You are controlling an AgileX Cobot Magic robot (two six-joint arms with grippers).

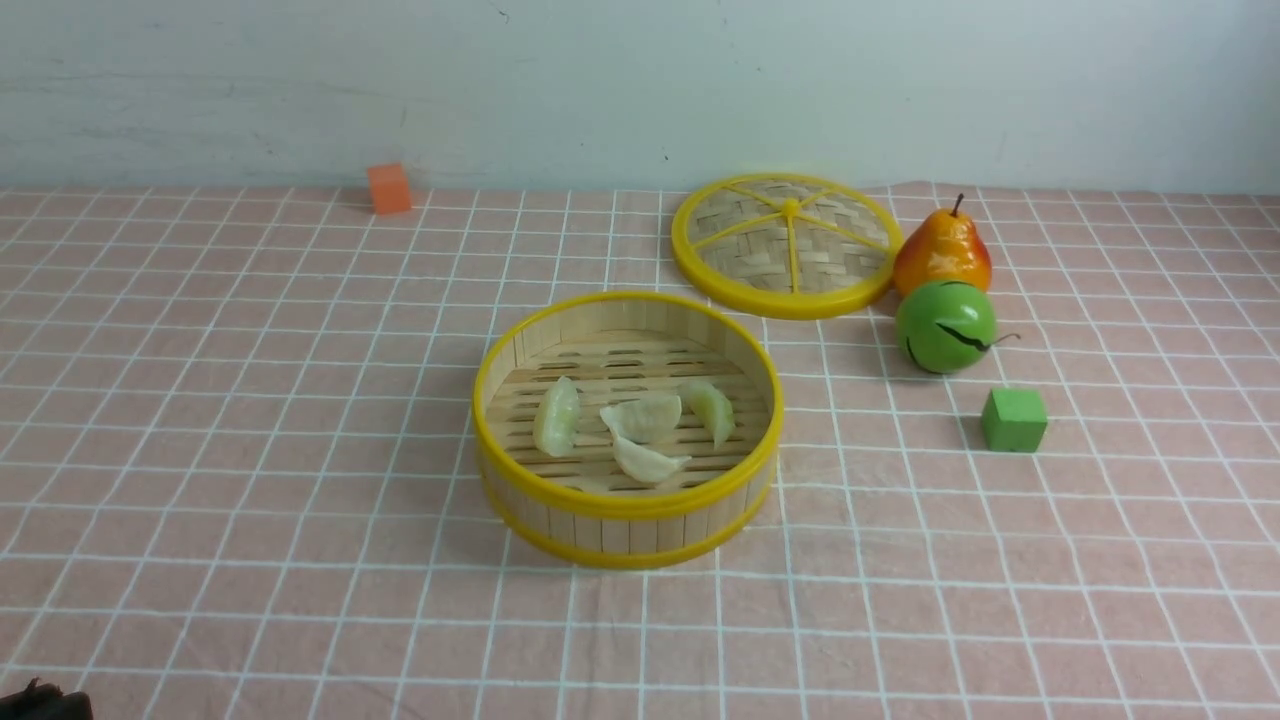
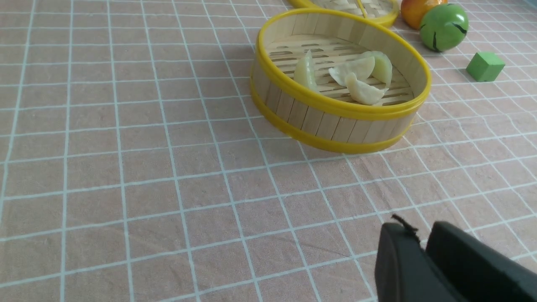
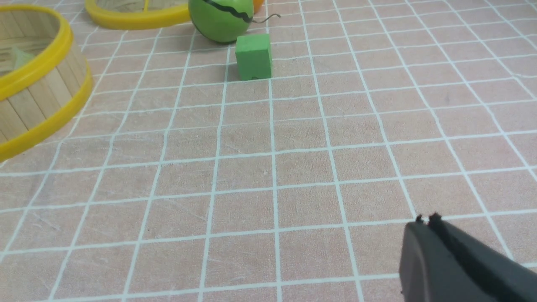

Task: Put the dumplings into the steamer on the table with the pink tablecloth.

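The steamer (image 1: 627, 506) stands on the pink tablecloth (image 1: 250, 400) at the middle of the table. Several dumplings lie on its slatted floor: one pale green at the left (image 1: 557, 417), one cream in the middle (image 1: 643, 415), one green at the right (image 1: 712, 410) and one cream at the front (image 1: 648, 462). They also show in the left wrist view (image 2: 364, 91) inside the steamer (image 2: 335, 107). My left gripper (image 2: 421, 230) is slightly open and empty, low over the cloth, well short of the steamer. My right gripper (image 3: 424, 222) is shut and empty over bare cloth, right of the steamer (image 3: 37, 71).
The flat woven lid (image 1: 785, 245) lies behind the steamer to the right. A pear (image 1: 942, 252), a green round fruit (image 1: 945, 326) and a green cube (image 1: 1014, 419) sit right of it. An orange cube (image 1: 389, 188) stands at the back left by the wall.
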